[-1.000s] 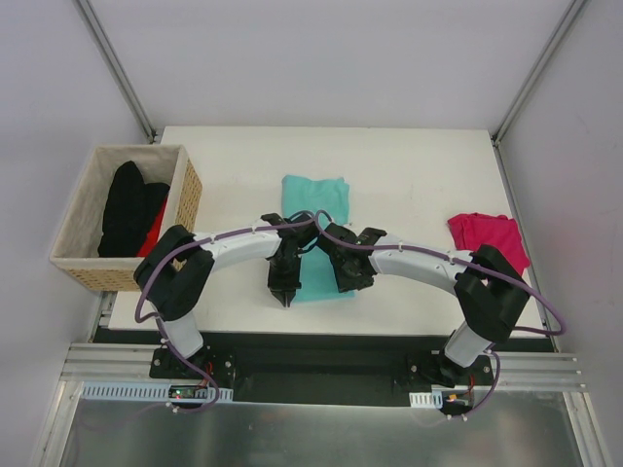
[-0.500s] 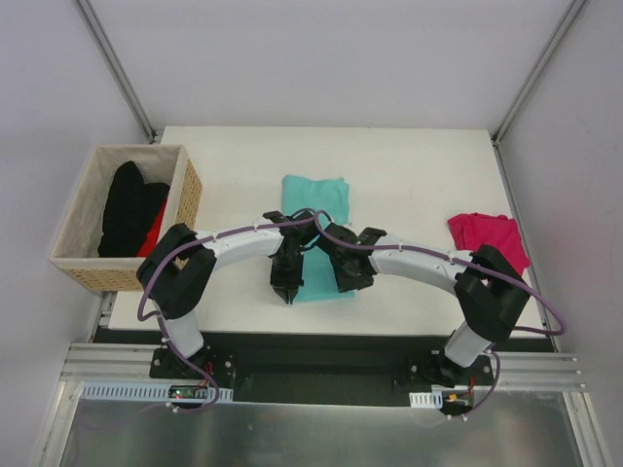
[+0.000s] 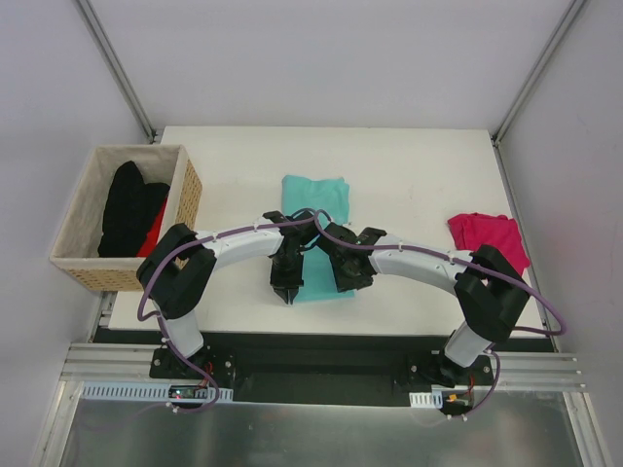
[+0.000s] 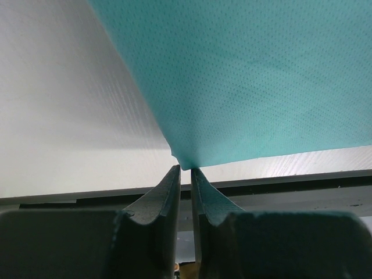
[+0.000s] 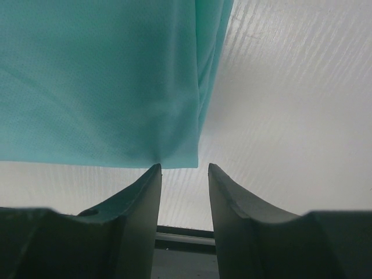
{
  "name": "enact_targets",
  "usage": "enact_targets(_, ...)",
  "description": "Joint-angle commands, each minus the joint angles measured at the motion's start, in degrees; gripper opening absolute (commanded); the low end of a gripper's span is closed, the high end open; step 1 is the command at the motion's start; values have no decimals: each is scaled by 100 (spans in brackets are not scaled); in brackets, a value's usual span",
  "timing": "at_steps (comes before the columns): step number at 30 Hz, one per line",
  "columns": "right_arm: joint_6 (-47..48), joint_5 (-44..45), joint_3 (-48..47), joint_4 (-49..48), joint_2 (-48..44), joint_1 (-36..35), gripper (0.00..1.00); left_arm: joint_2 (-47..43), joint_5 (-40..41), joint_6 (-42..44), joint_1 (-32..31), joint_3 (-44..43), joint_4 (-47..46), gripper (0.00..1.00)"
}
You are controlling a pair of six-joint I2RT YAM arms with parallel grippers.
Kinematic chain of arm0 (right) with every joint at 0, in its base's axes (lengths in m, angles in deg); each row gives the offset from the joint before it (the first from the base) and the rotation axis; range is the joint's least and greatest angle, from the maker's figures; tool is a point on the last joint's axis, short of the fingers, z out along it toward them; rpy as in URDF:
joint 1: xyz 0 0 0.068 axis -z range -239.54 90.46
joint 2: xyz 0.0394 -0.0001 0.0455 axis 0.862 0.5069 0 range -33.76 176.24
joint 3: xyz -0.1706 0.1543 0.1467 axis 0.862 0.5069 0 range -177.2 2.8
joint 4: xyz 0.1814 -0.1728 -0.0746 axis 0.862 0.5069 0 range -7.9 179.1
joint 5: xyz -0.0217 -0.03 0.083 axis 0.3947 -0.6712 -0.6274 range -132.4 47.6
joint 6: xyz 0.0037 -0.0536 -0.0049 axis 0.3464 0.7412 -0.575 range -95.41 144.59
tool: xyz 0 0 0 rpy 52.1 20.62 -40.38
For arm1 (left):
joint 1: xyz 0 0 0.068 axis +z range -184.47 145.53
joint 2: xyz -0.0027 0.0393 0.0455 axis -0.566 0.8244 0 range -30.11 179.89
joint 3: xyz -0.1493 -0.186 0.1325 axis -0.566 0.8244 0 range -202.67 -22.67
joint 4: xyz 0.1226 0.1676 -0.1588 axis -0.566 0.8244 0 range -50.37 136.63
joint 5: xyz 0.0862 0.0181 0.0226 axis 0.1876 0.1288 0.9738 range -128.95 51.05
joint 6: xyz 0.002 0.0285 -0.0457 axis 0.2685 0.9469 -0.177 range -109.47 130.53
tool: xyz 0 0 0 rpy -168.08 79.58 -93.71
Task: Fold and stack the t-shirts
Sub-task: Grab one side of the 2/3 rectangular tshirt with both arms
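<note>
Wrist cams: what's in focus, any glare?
Left wrist view: teal-mint green cloth t-shirt weave sharp, left gripper's dark fingers soft, white table washed out at left. Right wrist view: cloth softer, table grain crisp. Top external view: even light, only faint shadows.

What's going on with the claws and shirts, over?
Left claw nearly shut at near corner of teal shirt. Right claw open at other near corner. Teal shirt folded flat; pink shirt apart on right, unstacked. Nothing in the way.

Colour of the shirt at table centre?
Teal-mint green t-shirt, plain with no print; shows best in the left wrist view.
</note>
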Motion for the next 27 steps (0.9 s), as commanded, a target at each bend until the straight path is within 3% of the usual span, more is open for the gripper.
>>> enact_targets(1, -39, -38, -96, -51, -59, -14, 41, -69, 43, -5, -54, 8, 151, 13)
enact_targets(8, -39, -29, -131, -51, -33, -14, 41, -42, 113, 56, -36, -9, 212, 18)
enact_targets(11, -39, -21, -157, -42, -6, -6, 41, -33, 166, 91, -19, -18, 239, 25)
enact_targets(18, -65, -21, -175, -33, 29, -6, 41, 37, 192, 170, 17, -71, 239, 24)
enact_targets(23, -92, -30, -166, -16, 38, -6, 41, 186, 166, 267, 43, -150, 239, 16)
enact_targets(27, -101, -38, -166, -16, 55, 3, 41, 344, 122, 364, 61, -273, 239, 15)
